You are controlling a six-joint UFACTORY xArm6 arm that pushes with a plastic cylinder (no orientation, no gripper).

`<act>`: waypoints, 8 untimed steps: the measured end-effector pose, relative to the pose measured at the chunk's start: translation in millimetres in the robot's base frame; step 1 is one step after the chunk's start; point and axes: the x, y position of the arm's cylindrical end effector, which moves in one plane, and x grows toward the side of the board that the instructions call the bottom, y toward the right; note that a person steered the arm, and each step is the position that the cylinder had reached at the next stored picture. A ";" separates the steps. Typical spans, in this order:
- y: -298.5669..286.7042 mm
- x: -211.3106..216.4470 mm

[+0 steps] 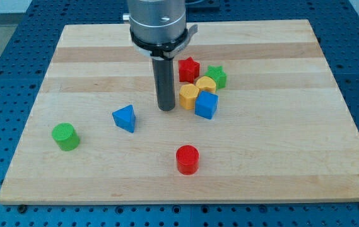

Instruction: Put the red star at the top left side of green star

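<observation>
Red cylinder [187, 159] sits lowest in frame, centre; green cylinder [65, 136] lower left, blue triangle [125, 118] between them. Cluster right of centre: red star [188, 69] touching or just beside green star [216, 76] on its left, two yellow blocks [197, 91] and a blue cube [206, 104] below. My tip [166, 108] rests on the tabletop [91, 57], just left of the yellow blocks. No hand fitted, only a bare rod, so nothing is held. Red star looks light, rigid, likely slippery; push its lower edge, square on, to avoid spin.
</observation>
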 end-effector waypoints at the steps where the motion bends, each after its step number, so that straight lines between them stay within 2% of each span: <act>1: -13.2 0.0; 3: -20.7 -9.9; 4: -20.7 -55.5; 5: -20.7 -55.5; 6: -20.7 -4.8; 7: -20.7 -2.5; 8: -7.2 24.2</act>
